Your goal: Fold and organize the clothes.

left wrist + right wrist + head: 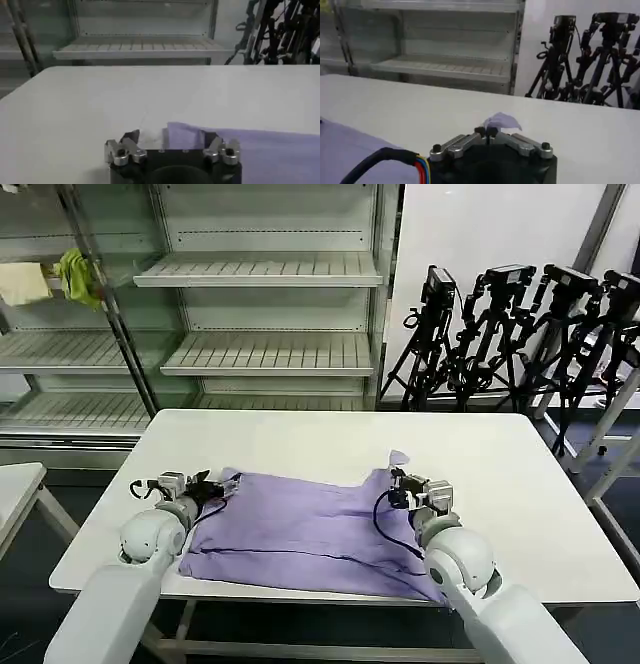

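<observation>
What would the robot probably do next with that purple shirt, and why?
Probably close the left gripper on its corner. The right gripper already pinches a tuft of the T-shirt, while the left one's fingers stand open around the opposite far corner, so both corners could then be lifted to fold.

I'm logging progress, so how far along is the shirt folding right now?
Early stage. The lavender T-shirt lies on the white table, bunched and creased rather than neatly folded. In hand: the right pincer is shut on a fabric corner at the shirt's far right, and the left pincer sits open at the far left corner. Left: gripping that side, all the folds, and tidying.
</observation>
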Tool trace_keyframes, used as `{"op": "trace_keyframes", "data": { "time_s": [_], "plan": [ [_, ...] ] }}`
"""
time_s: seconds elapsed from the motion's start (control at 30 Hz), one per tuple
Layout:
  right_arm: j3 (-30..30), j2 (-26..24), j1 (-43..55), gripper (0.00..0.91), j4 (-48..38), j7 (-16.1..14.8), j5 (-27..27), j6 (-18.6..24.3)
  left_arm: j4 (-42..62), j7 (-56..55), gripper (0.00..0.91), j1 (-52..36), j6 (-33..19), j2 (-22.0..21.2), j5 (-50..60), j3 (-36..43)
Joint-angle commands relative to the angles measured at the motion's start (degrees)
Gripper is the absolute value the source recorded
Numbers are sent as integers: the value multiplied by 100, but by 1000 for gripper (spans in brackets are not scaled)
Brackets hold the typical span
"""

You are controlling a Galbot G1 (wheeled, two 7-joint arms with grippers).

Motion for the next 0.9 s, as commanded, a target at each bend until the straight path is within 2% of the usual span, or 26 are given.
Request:
{"op": "trace_keyframes", "data": {
  "time_s": [0.03,0.07,0.1,0.17,0.23,0.27,0.33,0.37,0.77,0.83,0.9],
  "plan": [
    [2,0,-3,0,33,2,-3,0,173,17,675,-94,-2,-4,25,45],
    [7,-4,-9,0,42,5,-4,0,172,27,564,-90,-4,-9,38,49],
    [10,-5,-14,0,49,5,-4,0,173,30,524,-90,-5,-9,41,50],
    [22,-16,-23,0,59,7,-4,0,153,42,343,-68,-9,-10,51,49],
    [28,-27,-31,0,66,3,-4,1,132,49,312,-54,-11,-7,61,46],
    [30,-29,-33,0,70,4,-5,1,123,49,232,-48,-14,-6,67,45],
    [36,-30,-40,0,74,1,-6,0,96,55,191,-29,-15,2,69,40],
    [36,-30,-40,0,76,0,-7,2,88,56,141,-24,-16,4,69,37],
    [45,-37,-62,0,96,-14,-14,2,-40,112,60,88,-25,31,77,-28],
    [47,-40,-64,0,100,-13,-17,2,-54,113,10,95,-28,32,76,-41],
    [53,-40,-66,0,106,-12,-16,1,-70,115,0,105,-34,38,74,-56]
  ]
}}
